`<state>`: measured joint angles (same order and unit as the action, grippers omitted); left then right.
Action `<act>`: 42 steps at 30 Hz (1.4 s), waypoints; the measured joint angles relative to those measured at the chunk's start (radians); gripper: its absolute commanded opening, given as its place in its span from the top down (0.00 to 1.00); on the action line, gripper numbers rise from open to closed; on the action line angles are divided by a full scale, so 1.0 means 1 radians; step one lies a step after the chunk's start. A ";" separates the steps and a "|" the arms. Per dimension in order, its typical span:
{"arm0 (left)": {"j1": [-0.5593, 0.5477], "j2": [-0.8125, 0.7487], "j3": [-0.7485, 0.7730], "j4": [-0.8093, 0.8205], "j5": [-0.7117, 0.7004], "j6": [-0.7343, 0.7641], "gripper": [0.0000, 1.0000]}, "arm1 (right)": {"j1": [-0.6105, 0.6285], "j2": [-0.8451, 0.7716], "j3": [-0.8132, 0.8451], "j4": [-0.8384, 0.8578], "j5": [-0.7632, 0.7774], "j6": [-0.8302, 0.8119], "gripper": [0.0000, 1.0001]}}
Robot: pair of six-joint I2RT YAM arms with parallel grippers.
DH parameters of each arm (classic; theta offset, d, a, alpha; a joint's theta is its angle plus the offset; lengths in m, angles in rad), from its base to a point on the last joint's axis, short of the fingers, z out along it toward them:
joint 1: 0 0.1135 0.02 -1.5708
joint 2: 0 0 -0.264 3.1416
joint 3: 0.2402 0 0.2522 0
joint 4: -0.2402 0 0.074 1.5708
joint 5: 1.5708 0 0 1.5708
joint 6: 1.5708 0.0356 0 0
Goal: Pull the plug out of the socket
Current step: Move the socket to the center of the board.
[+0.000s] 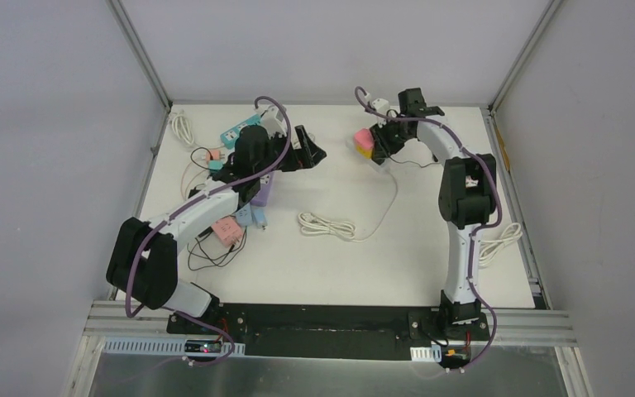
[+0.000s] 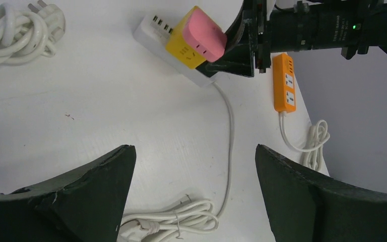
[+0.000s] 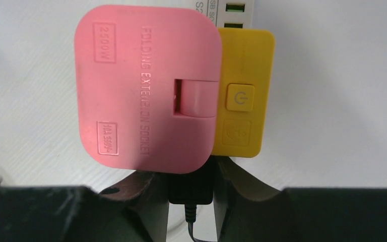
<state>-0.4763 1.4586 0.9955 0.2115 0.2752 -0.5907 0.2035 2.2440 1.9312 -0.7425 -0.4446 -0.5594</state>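
The right end effector (image 3: 191,180) is working a little right of the middle of the white counter (image 2: 106,111). Its dark fingers (image 3: 239,194) are standing close on either side of a small black plug (image 3: 191,194) that is trailing a thin black cable. Whether they are actually pinching the plug is not clear. The plug is sitting just under the edge of a rounded pink plastic folding adaptor (image 3: 141,91). The adaptor is lying against a yellow cube socket (image 3: 244,96) mounted on a white power strip (image 2: 151,33). The left end effector (image 2: 194,196) is hovering over the counter with its jaws spread wide, holding nothing and facing that cluster.
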 measured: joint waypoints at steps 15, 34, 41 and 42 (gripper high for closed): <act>-0.087 -0.298 -0.335 0.214 0.203 0.318 0.09 | 0.203 -0.395 -0.564 -0.022 -0.114 -0.254 0.92; -0.586 -0.382 -0.400 -0.008 -0.027 0.797 0.10 | 0.272 -0.650 -0.838 -0.084 -0.151 -0.356 0.40; -0.644 -0.317 -0.396 -0.060 -0.125 0.892 0.10 | 0.261 -0.705 -0.838 -0.108 -0.189 -0.326 0.19; -0.644 -0.316 -0.391 -0.064 -0.136 0.902 0.10 | 0.250 -0.718 -0.838 -0.116 -0.200 -0.325 0.17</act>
<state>-1.1198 1.1427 0.6041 0.1474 0.1390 0.3115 0.4534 1.5265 1.0927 -0.8581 -0.6441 -0.8841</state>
